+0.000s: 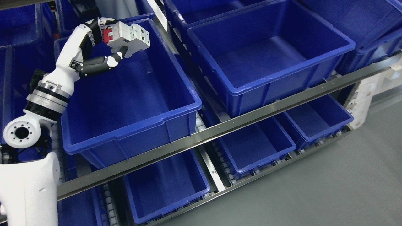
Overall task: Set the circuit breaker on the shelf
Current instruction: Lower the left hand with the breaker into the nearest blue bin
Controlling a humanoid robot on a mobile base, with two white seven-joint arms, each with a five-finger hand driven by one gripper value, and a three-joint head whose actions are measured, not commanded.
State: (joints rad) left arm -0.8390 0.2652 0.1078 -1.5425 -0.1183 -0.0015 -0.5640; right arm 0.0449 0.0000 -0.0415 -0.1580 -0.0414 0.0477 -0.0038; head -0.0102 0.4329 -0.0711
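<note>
My left hand (108, 44) is shut on a white circuit breaker (132, 39) with red switches. The thumb is under it and the fingers are over its top. It hangs above the far right part of a large blue bin (132, 125) on the upper shelf level. The left arm rises from the lower left of the head view. The bin shows nothing inside it. The right arm is out of view.
A second large blue bin (270, 53) stands to the right on the same level. A metal shelf rail (220, 128) runs along the front. Smaller blue bins (254, 147) sit on the lower level. Grey floor (329, 188) lies at the lower right.
</note>
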